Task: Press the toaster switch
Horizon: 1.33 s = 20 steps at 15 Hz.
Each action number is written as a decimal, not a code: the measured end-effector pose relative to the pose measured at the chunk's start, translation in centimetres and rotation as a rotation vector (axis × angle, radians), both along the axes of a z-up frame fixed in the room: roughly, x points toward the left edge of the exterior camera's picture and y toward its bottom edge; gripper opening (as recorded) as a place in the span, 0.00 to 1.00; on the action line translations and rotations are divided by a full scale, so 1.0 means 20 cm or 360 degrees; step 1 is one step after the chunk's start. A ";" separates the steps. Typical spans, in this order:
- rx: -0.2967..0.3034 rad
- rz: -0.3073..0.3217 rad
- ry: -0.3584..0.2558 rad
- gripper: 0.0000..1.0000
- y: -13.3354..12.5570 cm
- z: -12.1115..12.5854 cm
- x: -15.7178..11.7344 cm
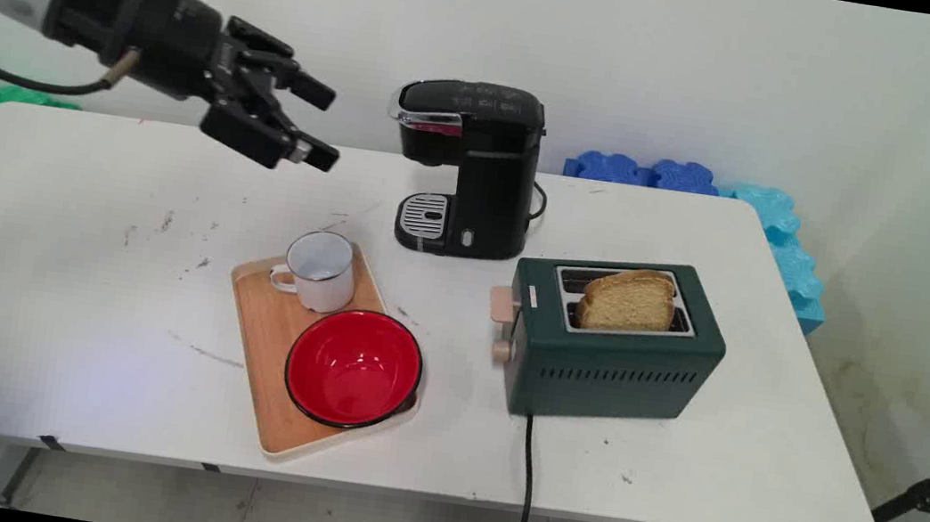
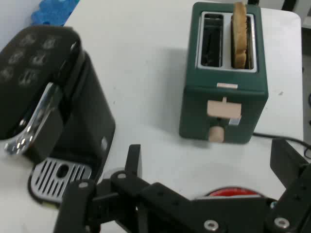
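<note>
Jaws [image 1: 317, 123] hang spread wide and empty above the worktop [image 1: 52, 261], nearest the coffee maker [image 1: 468, 167] just to their right. Below sits a tray [image 1: 265, 343] carrying a white mug [image 1: 320, 271] and red bowl [image 1: 354, 368]. Farther right, a green toaster [image 1: 616, 344] holds one slice of bread [image 1: 629, 301].

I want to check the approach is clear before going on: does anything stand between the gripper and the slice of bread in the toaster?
Partly. The gripper, open, hangs above the table's far left; the coffee machine stands just beside the line to the bread slice in the green toaster. In the hand view the toaster shows unobstructed.
</note>
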<state>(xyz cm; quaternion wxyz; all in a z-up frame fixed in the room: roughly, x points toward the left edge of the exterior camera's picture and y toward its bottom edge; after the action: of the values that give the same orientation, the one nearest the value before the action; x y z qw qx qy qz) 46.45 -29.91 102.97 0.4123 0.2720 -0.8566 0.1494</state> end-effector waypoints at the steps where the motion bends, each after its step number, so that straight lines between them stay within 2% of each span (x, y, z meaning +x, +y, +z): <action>1: -0.0007 -0.0016 0.0002 1.00 -0.02 0.00 -0.04; 8: -0.0014 -0.0106 0.0016 1.00 -0.19 -0.02 -0.35; 13: 0.0022 -0.0158 -0.0013 1.00 -0.30 -0.12 -0.53; 14: 0.0033 -0.0172 -0.0018 0.00 -0.31 -0.15 -0.56; 20: 0.0098 -0.0218 -0.0046 0.00 -0.36 -0.29 -0.64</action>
<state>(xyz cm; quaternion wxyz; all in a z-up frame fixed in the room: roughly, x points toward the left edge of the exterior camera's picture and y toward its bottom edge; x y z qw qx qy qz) 33.61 -37.14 97.10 0.4005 0.2233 -0.8832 0.0982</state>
